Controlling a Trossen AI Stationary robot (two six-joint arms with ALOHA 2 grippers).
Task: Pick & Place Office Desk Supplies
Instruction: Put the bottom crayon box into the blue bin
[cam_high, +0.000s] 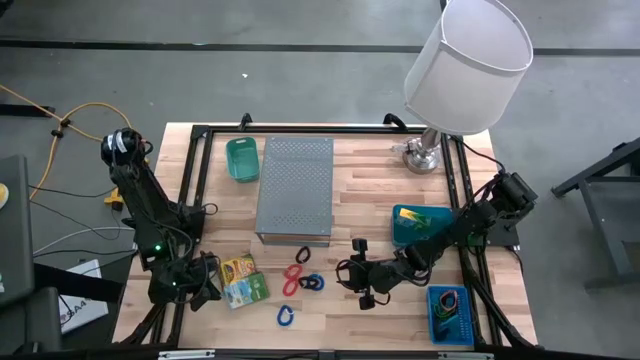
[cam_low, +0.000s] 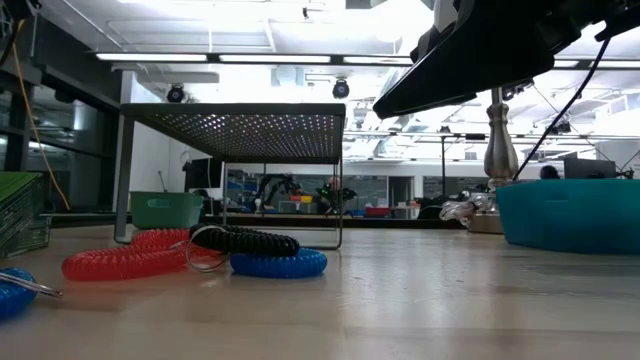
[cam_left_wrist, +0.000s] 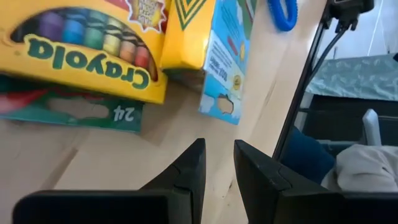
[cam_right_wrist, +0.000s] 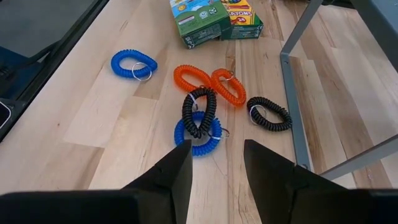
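Note:
Two yellow-green crayon boxes (cam_high: 242, 280) lie flat near the table's front left. My left gripper (cam_left_wrist: 219, 146) stands just left of them (cam_left_wrist: 93, 43), open by a narrow gap with nothing between its fingers. Coiled loops lie to the boxes' right. Two are orange-red (cam_right_wrist: 211, 81). One black loop (cam_right_wrist: 199, 111) lies across a blue one (cam_right_wrist: 198, 142). Another black loop (cam_right_wrist: 268, 114) rests by the shelf leg, and a lone blue one (cam_right_wrist: 134, 64) lies nearer the front edge. My right gripper (cam_right_wrist: 216, 144) hovers open just right of the loops (cam_high: 352, 275).
A grey perforated metal shelf (cam_high: 295, 190) stands mid-table on thin legs. A green bin (cam_high: 242, 160) sits at its far left. A teal bin (cam_high: 415, 225) and a blue tray (cam_high: 450, 312) are under the right arm. A lamp (cam_high: 465, 60) stands far right.

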